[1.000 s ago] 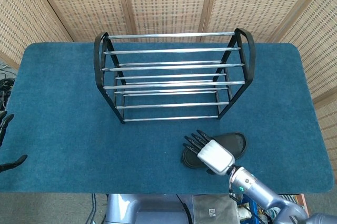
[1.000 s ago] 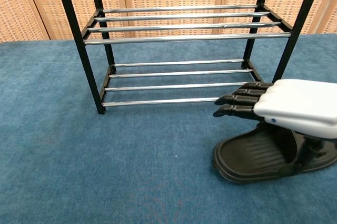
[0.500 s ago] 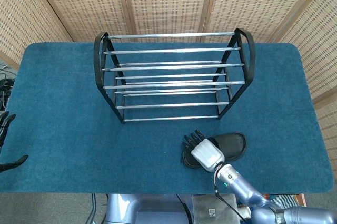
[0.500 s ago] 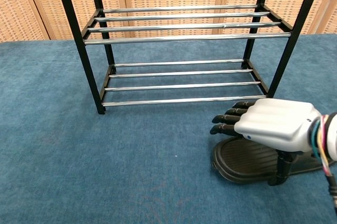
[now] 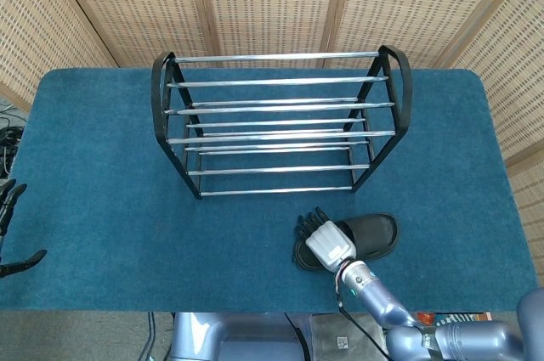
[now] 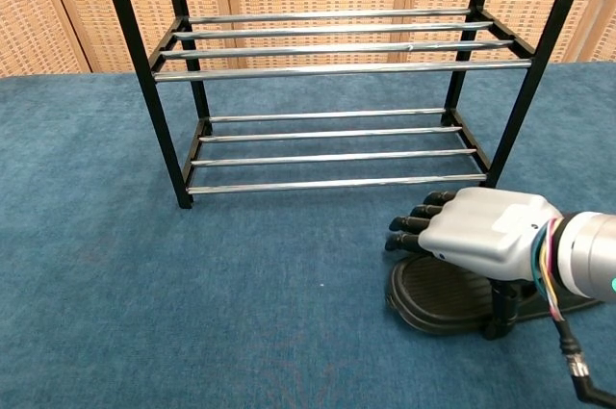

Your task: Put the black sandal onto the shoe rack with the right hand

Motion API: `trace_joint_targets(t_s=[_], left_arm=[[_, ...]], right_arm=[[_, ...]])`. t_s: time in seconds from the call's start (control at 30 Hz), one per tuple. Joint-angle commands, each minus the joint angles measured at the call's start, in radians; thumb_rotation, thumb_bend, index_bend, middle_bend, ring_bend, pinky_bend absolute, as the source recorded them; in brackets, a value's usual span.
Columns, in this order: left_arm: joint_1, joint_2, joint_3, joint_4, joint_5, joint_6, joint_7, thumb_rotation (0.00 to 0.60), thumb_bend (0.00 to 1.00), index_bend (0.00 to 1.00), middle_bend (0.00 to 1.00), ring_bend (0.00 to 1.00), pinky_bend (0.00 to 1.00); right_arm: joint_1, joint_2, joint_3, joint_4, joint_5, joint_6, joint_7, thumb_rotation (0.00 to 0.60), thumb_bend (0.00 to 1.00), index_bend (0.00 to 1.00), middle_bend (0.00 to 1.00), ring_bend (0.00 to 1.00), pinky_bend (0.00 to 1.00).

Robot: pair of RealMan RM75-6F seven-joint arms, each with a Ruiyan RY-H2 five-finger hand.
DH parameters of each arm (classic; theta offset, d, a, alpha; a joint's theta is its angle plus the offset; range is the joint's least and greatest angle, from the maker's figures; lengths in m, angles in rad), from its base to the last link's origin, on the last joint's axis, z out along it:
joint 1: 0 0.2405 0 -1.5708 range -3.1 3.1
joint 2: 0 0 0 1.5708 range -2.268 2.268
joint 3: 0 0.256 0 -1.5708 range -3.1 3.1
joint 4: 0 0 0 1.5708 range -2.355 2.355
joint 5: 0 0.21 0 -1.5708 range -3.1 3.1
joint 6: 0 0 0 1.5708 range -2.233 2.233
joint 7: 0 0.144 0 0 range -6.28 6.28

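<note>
Black sandal [image 6: 443,295] lies flat on the blue table [image 5: 102,208], ribbed footbed up, before the shoe rack [image 5: 276,123]. Right hand [image 6: 476,231] low over it, fingers extended; grasp cannot be told. Left hand [image 5: 10,225] at table edge, fingers apart, empty.

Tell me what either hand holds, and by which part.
Nothing clearly yet: the right hand sits over the black sandal, thumb down beside it; a closed grip isn't visible. The left hand holds nothing.

my right hand [image 6: 486,228] wears a smooth, pale grey plastic shell, fingers [image 6: 416,226] in matt black. under it, the black sandal [image 5: 370,235] looks like dull ribbed rubber. the shoe rack [image 5: 280,123] gleams with chrome rails on black posts. the surface [image 5: 102,208] is fuzzy blue cloth.
</note>
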Motion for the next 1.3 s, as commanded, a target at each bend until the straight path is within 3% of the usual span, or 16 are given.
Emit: trace_joint_targets(t_s=[0.03,0.1,0.17,0.23,0.33,0.63,0.97,1.13,1.3], left_arm=[[0.000,0.000,0.000,-0.001,0.000,0.000,0.002,0.600,0.17,0.00,0.00,0.00,0.00],[-0.001,-0.001,0.000,-0.002,-0.001,-0.001,0.004,0.600,0.17,0.00,0.00,0.00,0.00],[-0.001,-0.002,0.001,-0.002,-0.001,-0.002,0.005,0.600,0.17,0.00,0.00,0.00,0.00],[-0.002,-0.002,0.001,-0.002,-0.002,-0.003,0.006,0.600,0.17,0.00,0.00,0.00,0.00],[-0.003,-0.002,0.000,-0.003,-0.004,-0.006,0.007,0.600,0.17,0.00,0.00,0.00,0.00],[-0.003,0.000,0.001,-0.004,-0.004,-0.005,0.003,0.600,0.17,0.00,0.00,0.00,0.00],[-0.004,0.003,0.002,-0.001,-0.002,-0.007,-0.009,0.600,0.17,0.00,0.00,0.00,0.00],[-0.009,0.006,-0.002,0.002,-0.015,-0.017,-0.019,0.600,0.17,0.00,0.00,0.00,0.00],[-0.021,0.006,-0.011,0.009,-0.045,-0.044,-0.027,0.600,0.17,0.00,0.00,0.00,0.00]], right_arm=[[0.010,-0.004,-0.013,0.019,-0.011,0.004,0.012,0.600,0.00,0.00,0.06,0.04,0.04],[0.017,-0.006,-0.020,0.029,-0.014,0.005,0.022,0.600,0.01,0.05,0.16,0.14,0.12],[0.022,-0.004,-0.028,0.030,-0.016,0.002,0.030,0.600,0.08,0.18,0.29,0.26,0.24],[0.026,0.000,-0.034,0.028,-0.029,0.002,0.040,0.600,0.25,0.38,0.42,0.38,0.36],[0.025,0.008,-0.046,0.023,-0.092,0.008,0.080,0.600,0.44,0.49,0.51,0.45,0.41],[0.014,0.071,-0.130,-0.001,-0.388,0.027,0.171,0.600,0.53,0.50,0.52,0.46,0.41],[0.058,0.139,-0.216,-0.026,-0.766,0.018,0.283,0.600,0.54,0.50,0.52,0.46,0.41],[0.129,0.149,-0.219,-0.008,-0.887,-0.041,0.396,0.600,0.59,0.50,0.53,0.46,0.41],[0.223,0.119,-0.199,0.113,-1.066,-0.028,0.510,0.600,0.64,0.51,0.53,0.46,0.44]])
